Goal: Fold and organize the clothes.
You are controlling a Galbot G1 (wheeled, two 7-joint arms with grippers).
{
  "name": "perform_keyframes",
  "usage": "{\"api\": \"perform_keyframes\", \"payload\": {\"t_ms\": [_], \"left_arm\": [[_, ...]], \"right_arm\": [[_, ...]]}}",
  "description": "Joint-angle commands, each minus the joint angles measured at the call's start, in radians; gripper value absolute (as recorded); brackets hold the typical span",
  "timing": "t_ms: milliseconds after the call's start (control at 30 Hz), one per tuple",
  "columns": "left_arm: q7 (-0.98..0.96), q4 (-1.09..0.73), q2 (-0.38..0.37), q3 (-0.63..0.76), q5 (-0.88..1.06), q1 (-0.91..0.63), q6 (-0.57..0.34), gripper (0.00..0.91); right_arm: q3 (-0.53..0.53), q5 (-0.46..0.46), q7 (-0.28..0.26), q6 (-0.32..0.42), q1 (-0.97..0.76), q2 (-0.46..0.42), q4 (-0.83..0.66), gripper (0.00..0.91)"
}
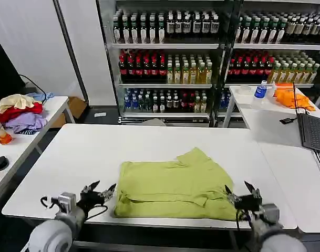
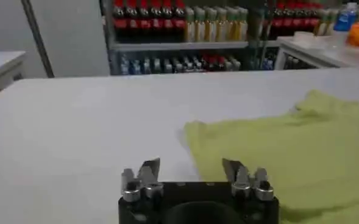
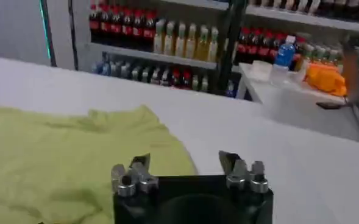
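While the T-shirt (image 1: 175, 184) lies flat, left gripper (image 1: 103, 191) and right gripper (image 1: 240, 193) flank it, fingers spread.

Open claws (image 1: 100, 191) (image 1: 239, 195) flanking folded T-shirt (image 1: 173, 186)

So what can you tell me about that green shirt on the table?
The T-shirt is plain lime yellow-green soft cloth, lying flat and partly folded into a rough rectangle on the white table, near its front edge. One corner juts up at the back. Nothing grips it: the left gripper and right gripper flank it, open.
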State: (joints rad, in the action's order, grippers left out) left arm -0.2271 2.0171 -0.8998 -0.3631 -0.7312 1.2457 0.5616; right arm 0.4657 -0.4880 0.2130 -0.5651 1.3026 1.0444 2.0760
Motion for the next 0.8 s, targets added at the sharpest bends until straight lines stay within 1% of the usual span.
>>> {"api": "perform_keyframes", "payload": {"t_ms": [33, 67, 167, 433, 567, 800], "left_arm": [[-0.028, -0.173, -0.023, 0.176, -0.037, -0.320, 0.004, 0.907], [-0.031, -0.203, -0.036, 0.198, -0.033, -0.344, 0.006, 0.907], [-0.041, -0.262, -0.075, 0.252, -0.029, -0.405, 0.011, 0.907], [-0.057, -0.398, -0.174, 0.341, 0.022, -0.498, 0.013, 0.907], [-0.069, -0.459, -0.201, 0.373, 0.053, -0.524, 0.016, 0.907], [-0.077, -0.516, -0.218, 0.369, 0.061, -0.527, 0.016, 0.907]], "right_arm": [[-0.137, -0.081, 0.019, -0.013, -0.314, -0.015, -0.203, 0.907], [-0.166, -0.090, 0.024, -0.013, -0.365, -0.005, -0.256, 0.907], [-0.216, -0.098, 0.028, -0.013, -0.458, 0.013, -0.352, 0.907], [-0.300, -0.106, 0.024, -0.013, -0.581, 0.068, -0.535, 0.907], [-0.335, -0.105, 0.019, -0.012, -0.633, 0.102, -0.650, 0.907], [-0.372, -0.099, 0.010, -0.010, -0.716, 0.161, -0.766, 0.907]]}}
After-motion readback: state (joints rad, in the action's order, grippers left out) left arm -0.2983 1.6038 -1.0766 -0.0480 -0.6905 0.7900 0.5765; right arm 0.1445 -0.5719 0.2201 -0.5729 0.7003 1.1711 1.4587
